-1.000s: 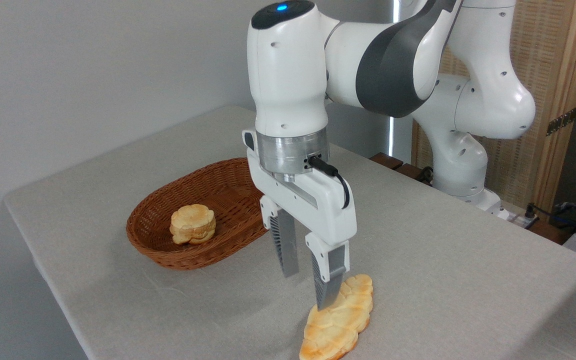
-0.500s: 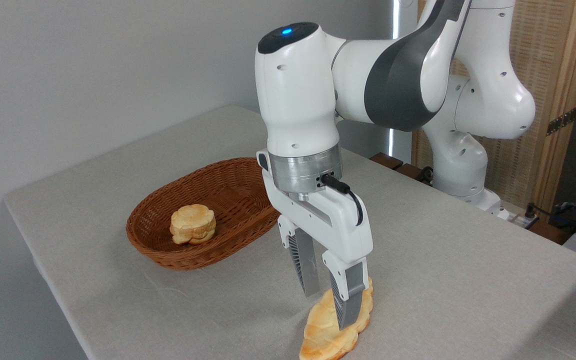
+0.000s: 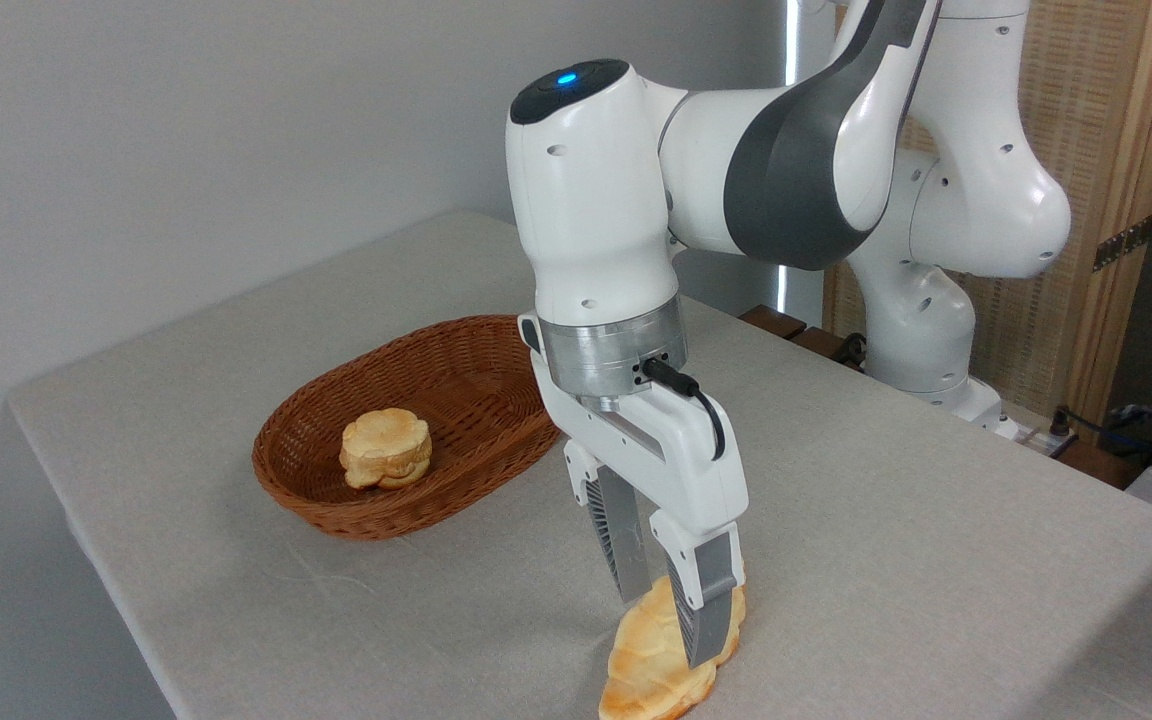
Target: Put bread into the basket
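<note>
I am lowering my open gripper (image 3: 671, 620) over the bread (image 3: 651, 665) on the table (image 3: 886, 560), well apart from the basket (image 3: 406, 425) holding a small bun (image 3: 386, 447).

Soft, even daylight is filling the scene, but the right edge is looking dim. A bright strip of light is glowing behind the arm (image 3: 796, 150) at the top, nearly blown out. The white arm shells are catching mild glare. Faint, blurry shadows are lying on the table (image 3: 936, 520) under the basket (image 3: 406, 510) and gripper (image 3: 671, 625). Everything is staying fairly sharp, with slight grain on the wall (image 3: 186, 130).
</note>
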Controlling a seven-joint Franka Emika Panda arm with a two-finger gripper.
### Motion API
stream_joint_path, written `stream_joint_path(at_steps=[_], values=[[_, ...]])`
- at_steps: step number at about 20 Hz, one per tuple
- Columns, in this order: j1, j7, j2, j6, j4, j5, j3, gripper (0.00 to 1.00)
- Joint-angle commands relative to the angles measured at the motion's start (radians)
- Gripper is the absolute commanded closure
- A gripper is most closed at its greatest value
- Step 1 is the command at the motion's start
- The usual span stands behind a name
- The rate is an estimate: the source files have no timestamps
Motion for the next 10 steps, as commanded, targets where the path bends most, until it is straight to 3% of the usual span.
stream_joint_path(at_steps=[1,10], values=[[-0.005,0.004,-0.008,0.015,-0.016,0.013,0.009,0.0],[-0.016,-0.127,-0.008,0.018,-0.016,-0.027,-0.002,0.0]])
